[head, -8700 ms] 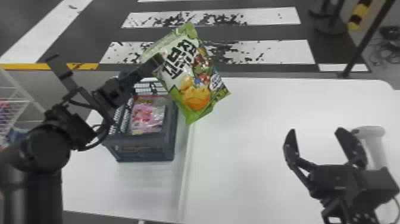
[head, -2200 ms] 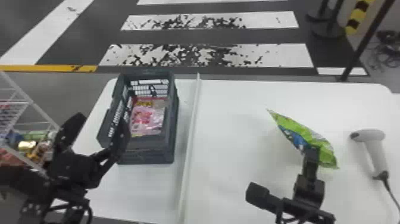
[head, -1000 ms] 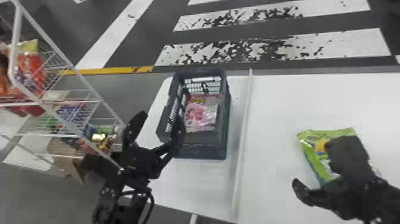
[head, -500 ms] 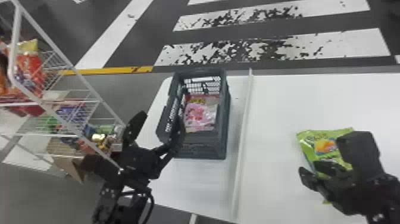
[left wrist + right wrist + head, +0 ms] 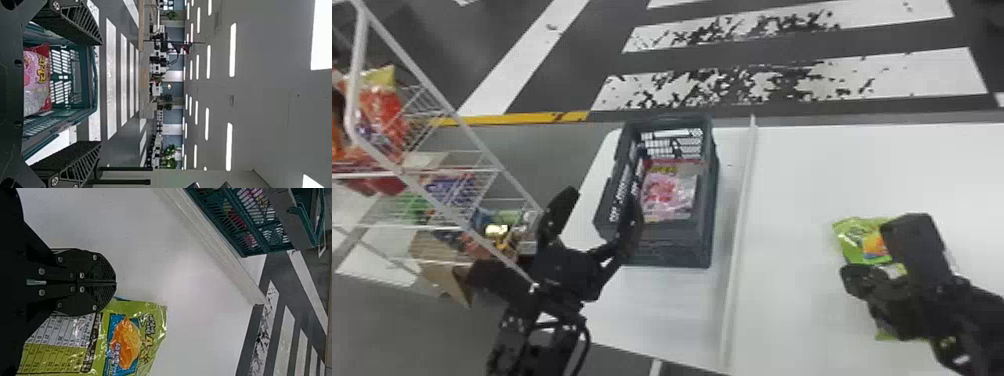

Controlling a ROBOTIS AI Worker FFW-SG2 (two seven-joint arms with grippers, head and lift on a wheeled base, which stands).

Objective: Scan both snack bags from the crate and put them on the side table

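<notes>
My left gripper (image 5: 597,220) stands open at the near left edge of the dark crate (image 5: 672,245). Inside the crate is the pink snack bag (image 5: 667,192). In the left wrist view the fingers of my left gripper (image 5: 98,93) are wide apart, with the pink bag (image 5: 37,80) in the crate beyond. My right gripper (image 5: 849,280) is over the green snack bag (image 5: 862,242) on the white table, covering part of it. The right wrist view has my right gripper (image 5: 116,282) shut, its fingers together, and the green bag (image 5: 152,344) lying below and beside them.
A white wire rack (image 5: 472,132) with snacks stands left of the crate, close to the left arm. A raised white strip (image 5: 739,225) runs along the table (image 5: 797,190) between the crate and the green bag.
Earlier my left gripper held the green bag above the crate; the bag now lies on the table at right. The head view has turned left. Lately the right gripper shifted slightly while the left kept still.
</notes>
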